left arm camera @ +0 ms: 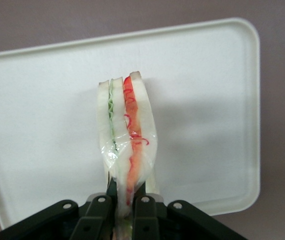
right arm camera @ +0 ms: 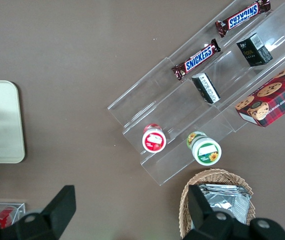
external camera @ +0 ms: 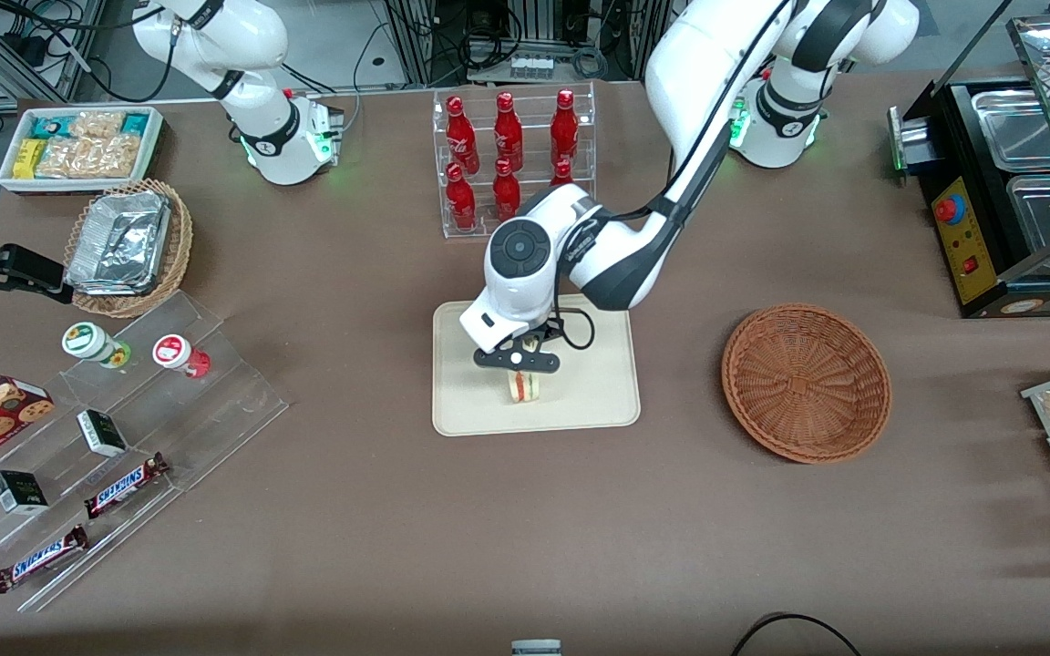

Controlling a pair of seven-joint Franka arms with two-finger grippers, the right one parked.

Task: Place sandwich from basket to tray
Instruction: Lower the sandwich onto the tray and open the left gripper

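The claw (external camera: 518,360) pinches the sandwich (external camera: 525,386) over the tray (external camera: 598,401), basket (external camera: 805,381) empty; next, I judge, comes lowering and letting go.

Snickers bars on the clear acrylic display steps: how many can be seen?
2. Both brown-wrapped Snickers bars lie on the step nearest the front camera. None looks hidden.
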